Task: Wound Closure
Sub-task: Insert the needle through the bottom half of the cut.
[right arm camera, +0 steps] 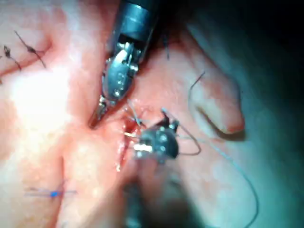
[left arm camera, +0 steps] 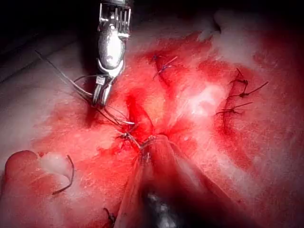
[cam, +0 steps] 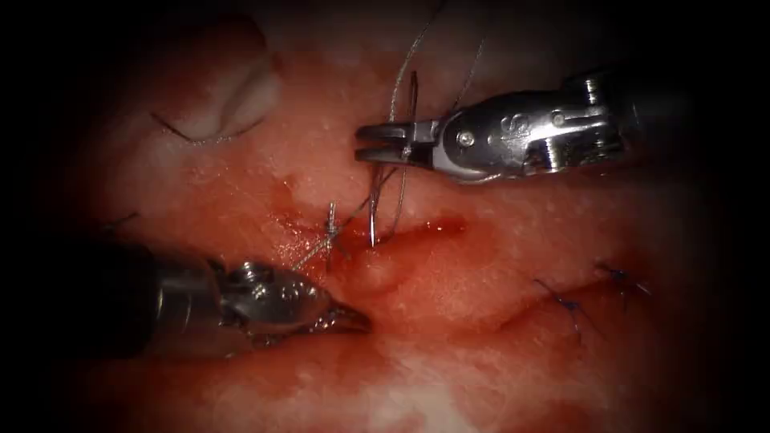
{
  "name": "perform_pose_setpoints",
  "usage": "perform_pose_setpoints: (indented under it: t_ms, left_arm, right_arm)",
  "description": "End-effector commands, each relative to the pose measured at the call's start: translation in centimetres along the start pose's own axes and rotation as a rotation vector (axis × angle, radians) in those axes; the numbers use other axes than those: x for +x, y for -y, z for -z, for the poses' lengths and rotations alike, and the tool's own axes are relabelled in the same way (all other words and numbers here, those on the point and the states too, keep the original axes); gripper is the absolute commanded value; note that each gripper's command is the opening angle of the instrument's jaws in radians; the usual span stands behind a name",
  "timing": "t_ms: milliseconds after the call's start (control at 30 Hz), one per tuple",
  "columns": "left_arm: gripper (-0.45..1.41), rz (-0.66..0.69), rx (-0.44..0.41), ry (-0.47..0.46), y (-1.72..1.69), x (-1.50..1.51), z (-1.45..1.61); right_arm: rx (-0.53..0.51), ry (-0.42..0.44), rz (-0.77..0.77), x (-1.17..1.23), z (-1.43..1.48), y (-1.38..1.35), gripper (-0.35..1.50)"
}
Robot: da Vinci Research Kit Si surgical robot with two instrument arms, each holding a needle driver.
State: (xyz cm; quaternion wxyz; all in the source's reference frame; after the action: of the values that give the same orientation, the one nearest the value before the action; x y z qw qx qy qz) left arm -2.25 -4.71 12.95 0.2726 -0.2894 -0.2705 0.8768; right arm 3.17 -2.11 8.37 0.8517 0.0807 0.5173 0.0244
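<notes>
Steel needle (cam: 374, 210) stands upright, point bare just over left part of cut (cam: 401, 234). Right tool (cam: 370, 144) jaws clamped near needle's upper curve, thread (cam: 399, 88) trailing up. Left tool (cam: 353, 321) jaws closed, seemingly empty, tip pressed on tissue just below cut, likely steadying edge.

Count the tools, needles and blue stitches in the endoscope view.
Tools: 2 (left tool, jaws shut, nothing seen held; right tool, holding the needle near mid-curve)
Needle: 1, tip at the cut
Blue stitches: 2, right of the cut
Total: 5
</notes>
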Motion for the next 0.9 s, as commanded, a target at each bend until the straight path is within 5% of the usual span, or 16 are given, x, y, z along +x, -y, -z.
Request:
perform_pose_setpoints:
  t_ms: [33,900]
  left_arm:
    - [-0.07,0.0,-0.001,0.0,0.0,0.0,-0.09]
    - [-0.03,-0.003,0.003,0.006,0.02,-0.03,-0.09]
  right_arm:
    - [0.003,0.003,-0.007,-0.01,-0.08,0.01,-0.35]
    - [0.109,0.012,-0.354,-0.06,-0.13,0.07,-0.35]
